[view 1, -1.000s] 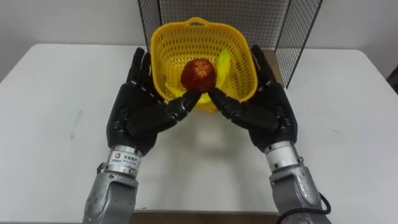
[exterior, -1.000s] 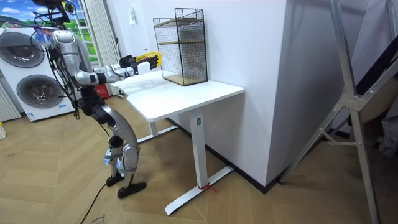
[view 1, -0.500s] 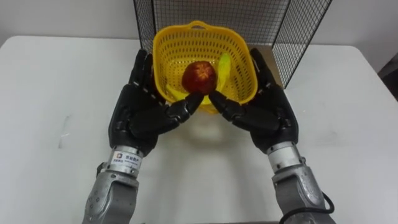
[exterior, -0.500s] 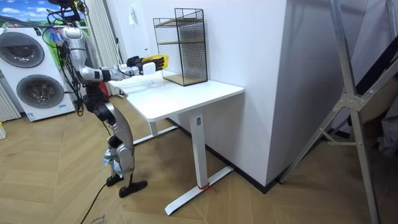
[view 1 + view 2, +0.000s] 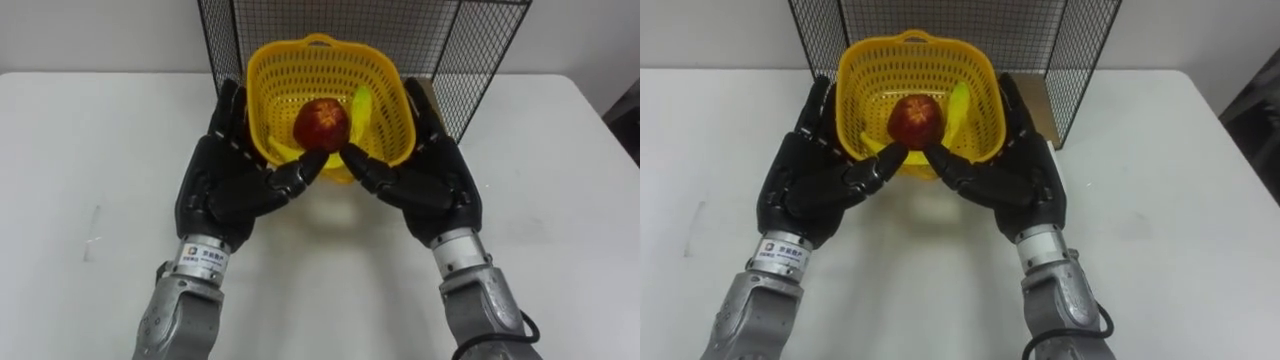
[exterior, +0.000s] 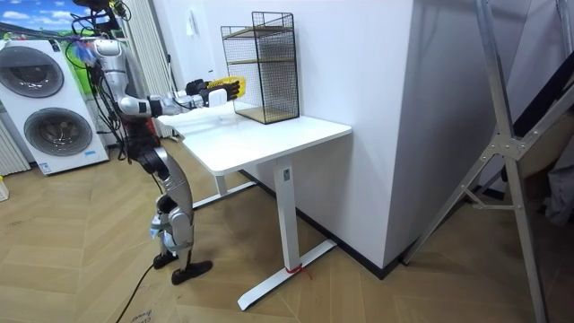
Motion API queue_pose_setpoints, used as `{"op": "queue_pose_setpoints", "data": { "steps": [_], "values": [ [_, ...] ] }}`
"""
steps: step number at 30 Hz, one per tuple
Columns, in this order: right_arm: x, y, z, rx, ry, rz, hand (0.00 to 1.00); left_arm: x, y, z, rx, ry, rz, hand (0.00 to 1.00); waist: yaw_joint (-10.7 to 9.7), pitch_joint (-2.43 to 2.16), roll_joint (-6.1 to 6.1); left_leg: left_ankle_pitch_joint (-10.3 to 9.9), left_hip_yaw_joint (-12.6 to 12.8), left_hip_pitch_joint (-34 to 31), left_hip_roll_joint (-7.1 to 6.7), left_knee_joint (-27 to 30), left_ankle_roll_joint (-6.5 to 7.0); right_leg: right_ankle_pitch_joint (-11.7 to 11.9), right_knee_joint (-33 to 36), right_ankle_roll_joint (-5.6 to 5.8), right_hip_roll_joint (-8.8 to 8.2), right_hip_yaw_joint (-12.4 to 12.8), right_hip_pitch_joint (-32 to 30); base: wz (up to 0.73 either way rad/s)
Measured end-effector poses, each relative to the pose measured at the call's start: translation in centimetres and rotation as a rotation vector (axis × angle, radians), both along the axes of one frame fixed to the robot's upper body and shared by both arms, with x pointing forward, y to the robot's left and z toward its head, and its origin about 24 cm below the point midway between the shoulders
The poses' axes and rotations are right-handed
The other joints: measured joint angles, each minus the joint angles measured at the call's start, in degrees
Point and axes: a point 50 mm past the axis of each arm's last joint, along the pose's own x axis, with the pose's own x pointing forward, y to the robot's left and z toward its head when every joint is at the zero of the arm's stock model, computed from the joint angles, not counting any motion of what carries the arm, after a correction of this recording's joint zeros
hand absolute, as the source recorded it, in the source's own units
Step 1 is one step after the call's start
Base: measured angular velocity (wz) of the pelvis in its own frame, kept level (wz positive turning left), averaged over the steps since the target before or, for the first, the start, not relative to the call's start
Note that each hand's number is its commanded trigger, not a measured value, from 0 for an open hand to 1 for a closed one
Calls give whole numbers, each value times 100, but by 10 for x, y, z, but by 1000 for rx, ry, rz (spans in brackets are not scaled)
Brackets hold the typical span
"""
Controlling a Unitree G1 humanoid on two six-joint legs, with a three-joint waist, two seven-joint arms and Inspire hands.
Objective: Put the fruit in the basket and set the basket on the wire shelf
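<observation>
Counter (image 5: 90, 150): white, flat top, its near edge cut off by the lower border of the eye views; in the room view the robot stands at its end on the room view's left, arms held out over it. Two washers (image 6: 49, 99): behind the robot, partly cut off by the room view's left edge. Shelf (image 5: 440, 40): black wire mesh, standing at the counter's far side with its open face toward the robot; its top runs out of the eye views, and the room view shows two tiers with wooden boards. Basket (image 5: 285, 90): bright yellow perforated plastic with a small handle loop on the far rim, held between both hands above the counter, just in front of the shelf; base and front wall hidden behind the thumbs. Left hand (image 5: 225, 185): black, fingers straight and pressed along the basket's left side, thumb reaching in under its front. Right hand (image 5: 435, 185): mirrored on the right side, fingers likewise straight. Apple (image 5: 320, 123): red, mottled, lying mid-basket. Banana (image 5: 360, 105): yellow-green, leaning on the right inner wall, middle hidden behind the apple, lower end showing to the apple's left.
</observation>
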Motion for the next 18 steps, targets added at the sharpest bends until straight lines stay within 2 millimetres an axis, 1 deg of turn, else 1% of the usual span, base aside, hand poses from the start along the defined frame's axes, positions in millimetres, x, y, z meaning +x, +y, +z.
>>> {"op": "queue_pose_setpoints", "data": {
  "steps": [1,2,3,4,5,6,7,8,9,10,11,12,13,14,15,16,17,18],
  "values": [
    [0,0,-1,-1,4,0,0,0,0,0,-1,2,0,0,13,5,-5,-49,107,-80,65,286,-85,-48,99,-38,21,-13,-10,-11],
    [-1,0,-1,-1,6,1,0,0,0,-1,-1,3,1,0,26,8,-4,-76,180,-143,120,506,-130,-90,165,-70,30,-52,-8,-18],
    [-1,1,-3,-2,11,4,0,0,0,-2,0,7,2,0,44,14,4,-110,287,-314,241,1034,-190,-165,272,-117,39,-146,-2,-21],
    [-1,0,-3,-4,11,4,0,0,1,-2,2,8,2,0,76,39,54,-100,324,-550,429,1754,-211,-269,383,-220,122,-153,3,-24],
    [-1,0,-3,-5,12,4,0,-1,1,-2,4,8,2,0,110,54,79,-73,335,-661,522,2052,-257,-334,457,-269,161,-152,4,-39],
    [-1,1,-4,-8,18,8,0,-2,1,-4,10,14,5,0,177,74,109,35,282,-824,624,2551,-434,-396,567,-358,231,-111,5,-44],
    [-1,1,-4,-9,24,12,0,-3,2,-6,21,22,8,0,197,72,113,199,218,-942,698,2845,-666,-395,587,-421,288,-33,20,-41],
    [-1,1,-4,-10,23,13,0,-3,2,-7,28,24,8,0,207,71,110,301,181,-1026,703,2946,-683,-385,582,-446,284,40,14,-19],
    [-1,2,-4,-9,21,13,0,-3,2,-7,30,24,9,0,203,89,54,276,7,-1208,659,3026,-646,-359,604,-468,284,147,32,0],
    [-1,0,-4,-13,22,8,0,-2,1,-6,30,20,5,0,177,90,28,-59,-110,-1269,552,2431,-590,-324,631,-442,272,162,-23,0],
    [-1,-1,-4,-18,23,7,0,-2,1,-6,25,19,5,0,183,108,-10,-56,-172,-1324,536,2060,-597,-321,644,-456,282,171,-62,-14],
    [-1,-2,-4,-22,28,8,0,-2,0,-6,19,18,6,0,203,93,15,35,-298,-1407,470,1287,-633,-332,680,-483,308,184,-129,-37],
    [-1,-1,-5,-24,36,10,0,-1,-1,-6,18,16,8,0,236,56,53,428,-346,-1452,459,925,-596,-371,753,-498,296,193,-182,-42],
    [-1,-1,-6,-28,39,13,0,-2,0,-6,25,16,8,0,268,38,52,571,-349,-1399,450,846,-523,-379,748,-484,314,209,-185,-26],
    [-1,-1,-6,-28,40,14,0,-1,1,-5,34,12,8,0,236,12,-12,690,-352,-1300,390,702,-476,-391,713,-464,288,207,-167,0],
    [-1,-1,-5,-30,38,13,0,-1,1,-5,42,9,7,0,187,-14,-67,737,-350,-1240,358,586,-460,-373,623,-464,272,177,-119,6],
    [-1,-1,-5,-29,35,12,0,-1,0,-5,45,7,7,0,175,-7,-85,746,-348,-1206,348,553,-452,-363,582,-470,270,175,-83,5],
    [-1,-1,-4,-28,29,11,0,0,0,-4,44,5,6,0,156,-16,-96,745,-358,-1196,311,529,-452,-354,518,-472,273,168,-53,4]
  ]
}}
